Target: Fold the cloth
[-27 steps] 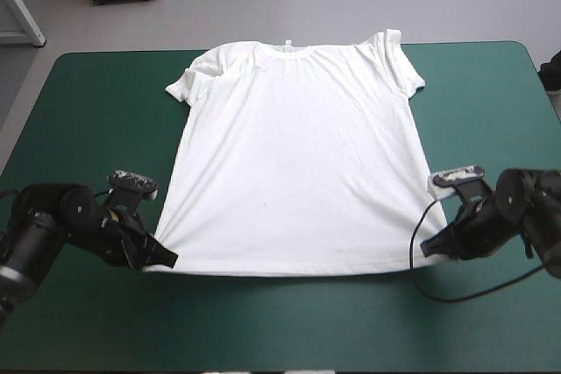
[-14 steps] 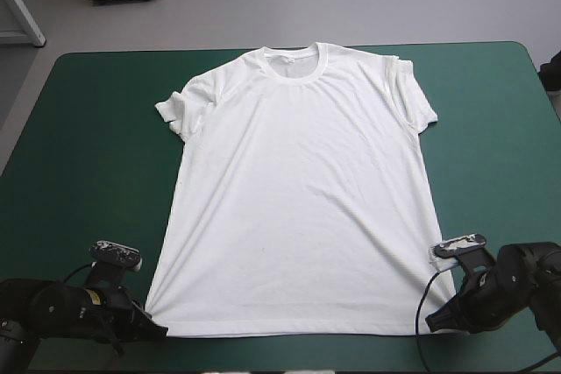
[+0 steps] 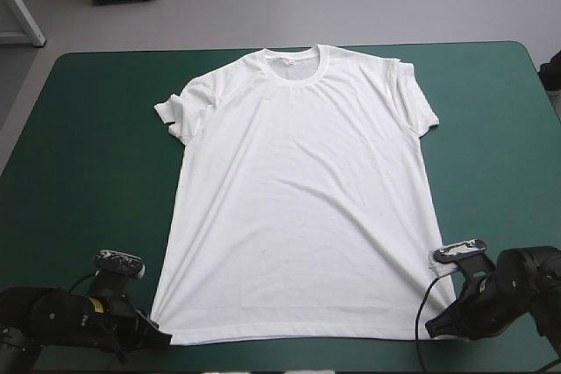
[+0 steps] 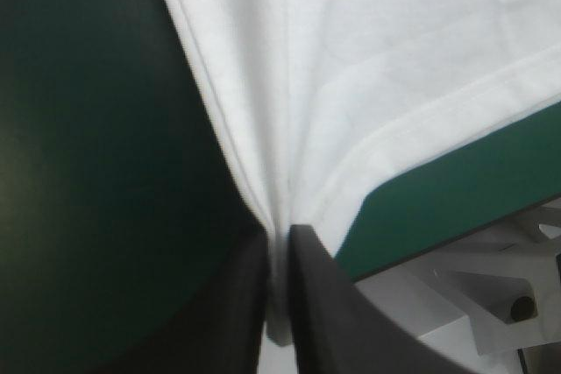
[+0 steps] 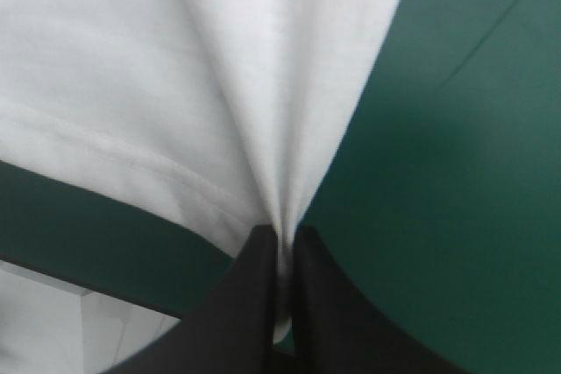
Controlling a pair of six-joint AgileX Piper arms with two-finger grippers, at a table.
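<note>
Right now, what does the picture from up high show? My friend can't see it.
A white T-shirt lies spread flat on the teal-green table, with its collar toward the far edge. The left pincer and the right pincer, both black, each grip one bottom corner of the T-shirt close to the table's near edge.

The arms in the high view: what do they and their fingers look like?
Both arms are black, built of bulky rounded segments; the left arm and the right arm look alike. Each ends in two broad black fingers, curved like fins and tapering to a point, plain and unmarked, as the left gripper and right gripper show in their wrist views.
</note>
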